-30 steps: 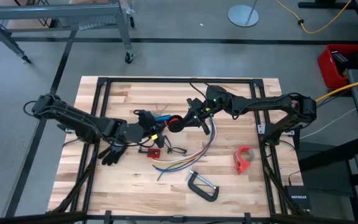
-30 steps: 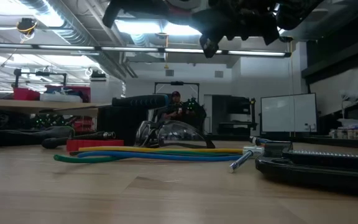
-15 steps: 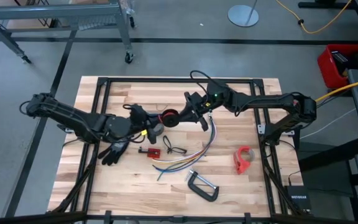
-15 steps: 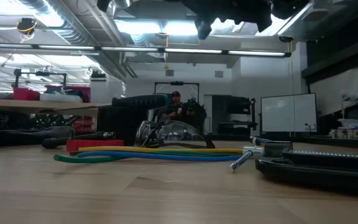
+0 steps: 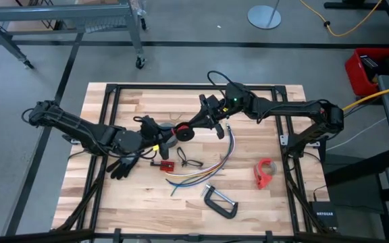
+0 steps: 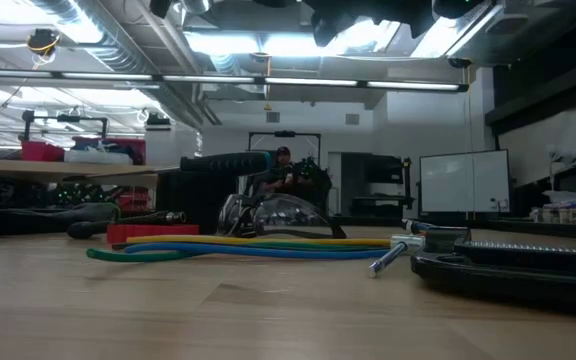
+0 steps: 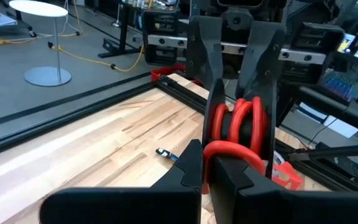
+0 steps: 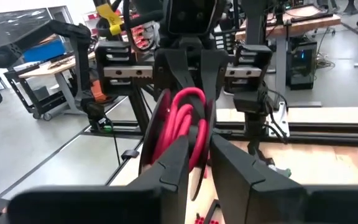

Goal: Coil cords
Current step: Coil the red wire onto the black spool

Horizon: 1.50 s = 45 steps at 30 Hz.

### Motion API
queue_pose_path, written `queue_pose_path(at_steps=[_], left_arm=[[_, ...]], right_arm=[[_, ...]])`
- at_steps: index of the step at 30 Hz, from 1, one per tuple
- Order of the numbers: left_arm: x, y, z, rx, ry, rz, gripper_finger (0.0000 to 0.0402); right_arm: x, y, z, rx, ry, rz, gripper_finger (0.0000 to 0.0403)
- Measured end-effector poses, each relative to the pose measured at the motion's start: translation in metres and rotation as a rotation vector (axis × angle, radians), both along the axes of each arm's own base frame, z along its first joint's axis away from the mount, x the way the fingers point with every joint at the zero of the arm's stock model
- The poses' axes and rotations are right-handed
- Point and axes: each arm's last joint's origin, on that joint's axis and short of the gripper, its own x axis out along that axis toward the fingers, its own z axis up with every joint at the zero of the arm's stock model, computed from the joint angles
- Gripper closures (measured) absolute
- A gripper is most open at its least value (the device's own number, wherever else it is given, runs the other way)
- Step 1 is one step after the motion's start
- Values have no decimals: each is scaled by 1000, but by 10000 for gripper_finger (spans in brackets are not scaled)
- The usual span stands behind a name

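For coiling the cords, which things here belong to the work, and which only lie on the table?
Belong to the work:
red cord ring, held by both tools
coloured strand bundle
thin black wire

Only lying about:
C-clamp
red tape dispenser
black glove

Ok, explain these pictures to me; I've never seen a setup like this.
Two dark robot arms work at a wooden table. One camera looks straight down, one sits at table-top height, and one rides on each wrist. Above mid-table, the left gripper and right gripper meet on a red cord ring; both wrist views show both grippers' fingers closed on it. On the table lie a bundle of coloured strands, a thin black wire, a metal clamp, a red tape dispenser and a black glove.
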Motion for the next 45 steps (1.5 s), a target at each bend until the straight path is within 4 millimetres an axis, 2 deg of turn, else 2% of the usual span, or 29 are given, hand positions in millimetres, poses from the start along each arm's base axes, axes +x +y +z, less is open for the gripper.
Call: queue_pose_path(at_steps=[7,18,24,31,35,38,45], left_arm=[[-3,-4,2,9,-2,-1,402],[-18,3,17,47,-36,24,401],[-38,11,34,76,-83,66,401],[-74,24,51,79,-113,105,401],[-98,33,57,84,-109,113,401],[-113,38,59,113,-81,109,401],[-143,48,51,115,2,88,401]], right_arm=[[-7,-21,-3,64,59,48,333],[-23,-51,-2,178,98,201,333],[-32,-65,-1,239,126,283,333],[-42,-75,4,307,161,325,333],[-53,-73,18,283,128,317,333],[-66,-67,35,257,89,313,333],[-114,-42,83,149,-51,273,333]])
